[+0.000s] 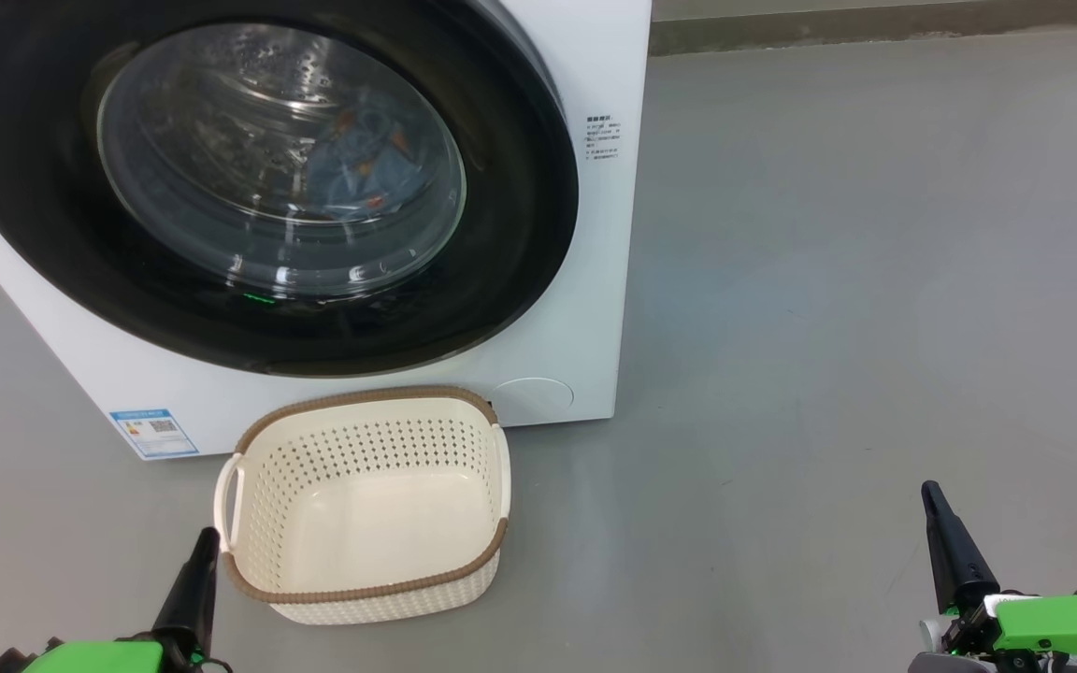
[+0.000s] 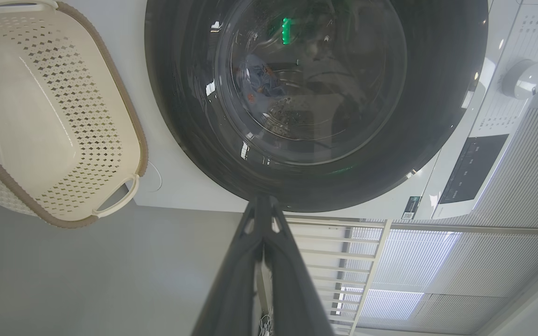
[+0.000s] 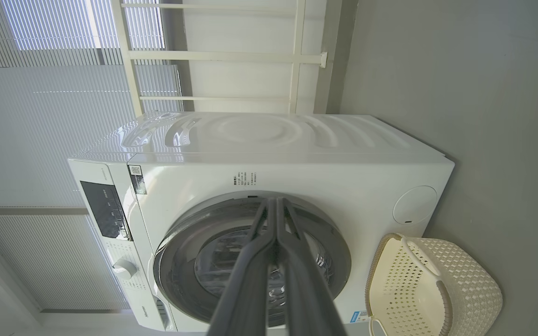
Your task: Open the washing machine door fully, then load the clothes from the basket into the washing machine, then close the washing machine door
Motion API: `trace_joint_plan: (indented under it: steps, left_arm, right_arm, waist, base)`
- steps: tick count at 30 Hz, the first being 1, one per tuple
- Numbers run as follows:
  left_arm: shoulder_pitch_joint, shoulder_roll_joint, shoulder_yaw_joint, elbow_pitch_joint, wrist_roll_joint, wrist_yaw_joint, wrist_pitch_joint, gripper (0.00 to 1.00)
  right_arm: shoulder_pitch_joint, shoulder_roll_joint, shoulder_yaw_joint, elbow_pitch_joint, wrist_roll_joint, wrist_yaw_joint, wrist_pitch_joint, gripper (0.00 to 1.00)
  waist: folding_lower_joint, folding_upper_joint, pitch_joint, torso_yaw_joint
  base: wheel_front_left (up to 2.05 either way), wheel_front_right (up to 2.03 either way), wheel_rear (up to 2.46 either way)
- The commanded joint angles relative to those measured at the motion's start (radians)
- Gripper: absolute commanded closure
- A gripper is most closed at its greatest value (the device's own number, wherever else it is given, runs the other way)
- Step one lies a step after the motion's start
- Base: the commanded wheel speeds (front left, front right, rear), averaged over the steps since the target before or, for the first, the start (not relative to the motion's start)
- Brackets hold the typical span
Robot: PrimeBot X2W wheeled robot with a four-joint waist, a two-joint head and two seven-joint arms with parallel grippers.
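1. While the left gripper sits at the head view's lower left, the basket stands on the floor just beside its tip, to the right, and close before the washing machine; the right gripper is well apart at the lower right.
2. The washing machine door lies shut against the machine's front, beyond both grippers, with the clothes behind its glass.
3. Reflections blur the clothes; the frame cuts off the door's top and left edge and both gripper bodies.
4. Each gripper's fingers are pressed together, clasping nothing and touching nothing.
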Motion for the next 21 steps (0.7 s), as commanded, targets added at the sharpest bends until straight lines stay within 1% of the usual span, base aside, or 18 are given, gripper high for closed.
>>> trace_joint_plan:
  steps: [1, 21]
  left_arm:
    - [-0.040, 0.013, 0.032, -0.018, 0.008, -0.003, 0.006, 1.00]
    - [-0.041, 0.010, 0.036, -0.018, 0.011, -0.003, 0.008, 1.00]
  right_arm:
    - [-0.041, -0.002, 0.024, -0.024, -0.002, -0.001, 0.007, 1.00]
    - [-0.041, -0.001, 0.023, -0.024, -0.003, -0.001, 0.008, 1.00]
  waist:
    - [-0.0001, 0.0000, 0.000, 0.000]
    - [-0.0001, 0.0000, 0.000, 0.000]
  base:
    - [0.00, 0.00, 0.00]
    - [0.00, 0.00, 0.00]
